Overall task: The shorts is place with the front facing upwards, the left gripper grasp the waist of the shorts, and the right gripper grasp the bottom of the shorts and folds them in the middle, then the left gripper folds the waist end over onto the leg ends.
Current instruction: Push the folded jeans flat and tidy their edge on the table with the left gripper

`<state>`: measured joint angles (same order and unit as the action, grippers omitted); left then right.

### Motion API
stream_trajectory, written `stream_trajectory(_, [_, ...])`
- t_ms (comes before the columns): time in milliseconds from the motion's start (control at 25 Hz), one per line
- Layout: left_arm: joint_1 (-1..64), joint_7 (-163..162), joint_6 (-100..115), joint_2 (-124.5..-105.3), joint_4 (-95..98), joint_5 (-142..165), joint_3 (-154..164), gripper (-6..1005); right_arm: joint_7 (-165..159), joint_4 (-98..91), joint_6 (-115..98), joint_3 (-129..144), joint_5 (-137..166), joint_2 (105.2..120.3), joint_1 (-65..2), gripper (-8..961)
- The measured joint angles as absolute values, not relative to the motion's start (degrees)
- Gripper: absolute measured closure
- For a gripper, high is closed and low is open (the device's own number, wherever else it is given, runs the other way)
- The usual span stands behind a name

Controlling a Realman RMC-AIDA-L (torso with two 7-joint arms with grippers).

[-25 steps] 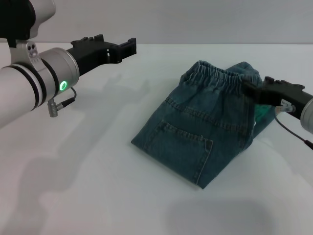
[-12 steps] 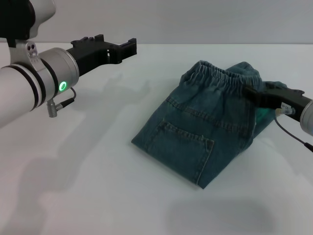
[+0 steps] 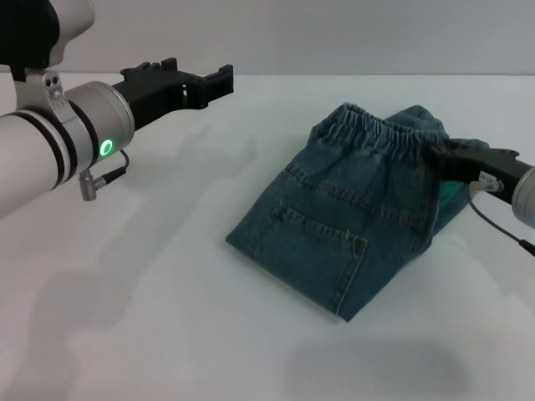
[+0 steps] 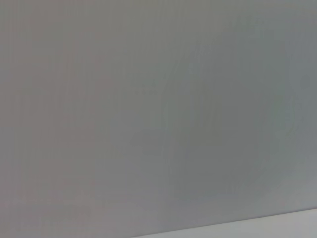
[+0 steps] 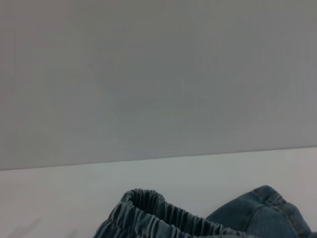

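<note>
White worktop [image 3: 167, 317] all round, plain wall behind. My right claw [image 3: 447, 160] sits at the side edge of the shorts [image 3: 343, 225], right beside the waist [image 3: 376, 134]; can't tell if it's pinching fabric. Shorts look folded over already, pocket up. Left claw [image 3: 209, 83] hangs spread and empty, well off, probably waiting.

Bare lab-like test bench: plain white table [image 3: 167, 317], blank grey wall [image 5: 158, 74].
</note>
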<state>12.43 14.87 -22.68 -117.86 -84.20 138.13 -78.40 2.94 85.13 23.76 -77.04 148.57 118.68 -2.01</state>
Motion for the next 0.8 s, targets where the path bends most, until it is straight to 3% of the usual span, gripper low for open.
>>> stream_trajectory(440, [12.3,14.9,-22.7,-117.86,-84.3,138.4,-78.4,156,3.1,85.6,23.8,-77.3,148.8,118.56,-0.9,879])
stream_trajectory(520, [12.3,14.9,-22.7,-117.86,-84.3,138.4,-78.4,156,3.1,86.0,23.7,-77.6,148.8,118.56,-0.3,955])
stream_trajectory(800, [12.3,14.9,-22.7,-117.86,-84.2,138.3,-78.4,156,3.1,88.7,23.8,-79.5,150.8,118.69,2.2,912])
